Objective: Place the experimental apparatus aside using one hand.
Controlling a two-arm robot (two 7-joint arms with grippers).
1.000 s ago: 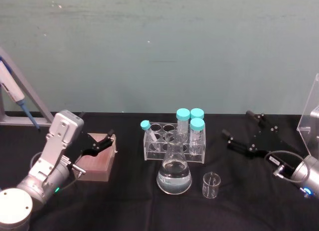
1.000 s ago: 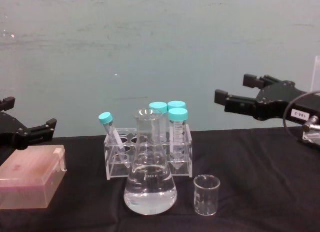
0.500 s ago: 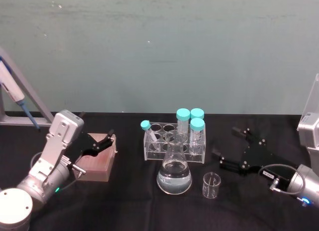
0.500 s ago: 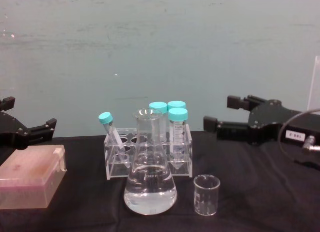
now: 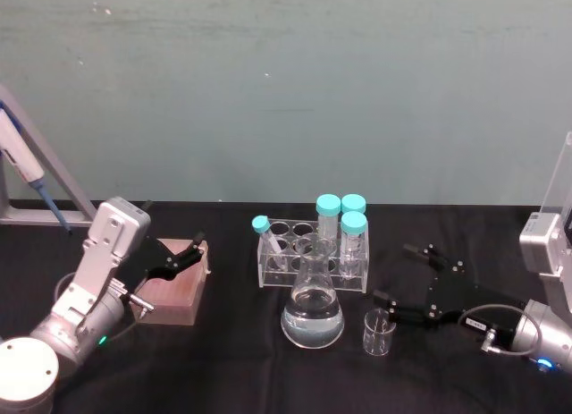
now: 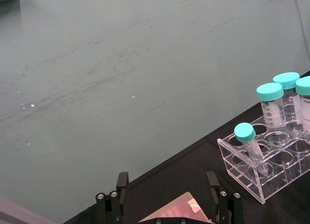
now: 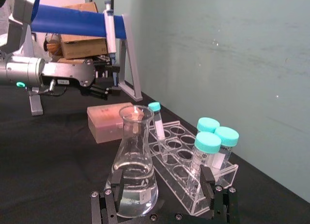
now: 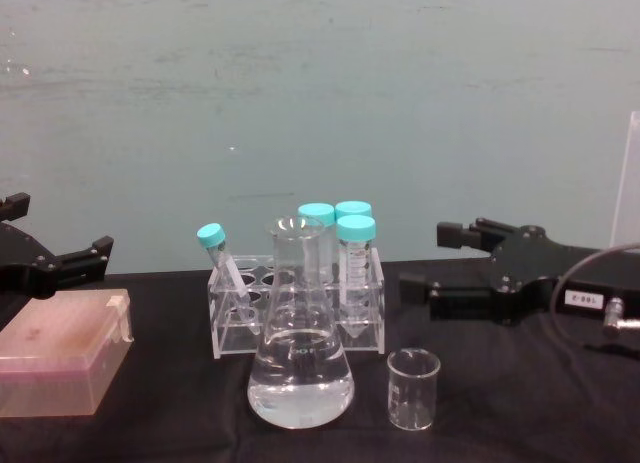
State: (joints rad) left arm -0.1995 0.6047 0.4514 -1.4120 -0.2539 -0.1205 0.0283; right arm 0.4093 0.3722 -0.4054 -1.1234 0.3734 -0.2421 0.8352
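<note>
Beaker (image 5: pixel 378 332) sat at the desk's (image 5: pixel 241 369) front, just right of the conical flask (image 5: pixel 313 311), tube rack (image 5: pixel 312 253) behind; right gripper (image 5: pixel 399 275) hovered beside it, wide open and empty, probably to fit round it; left gripper (image 5: pixel 183 256) parked open over the pink box (image 5: pixel 174 293).

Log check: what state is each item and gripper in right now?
flask: upright, uncapped, part-filled with clear liquid.
beaker: upright, looks empty.
rack: upright, holding four tubes.
tubes: capped; three upright, one leaning.
pink box: lid shut.
right gripper: open, holding nothing, near the beaker.
left gripper: open, holding nothing, by the pink box.
</note>
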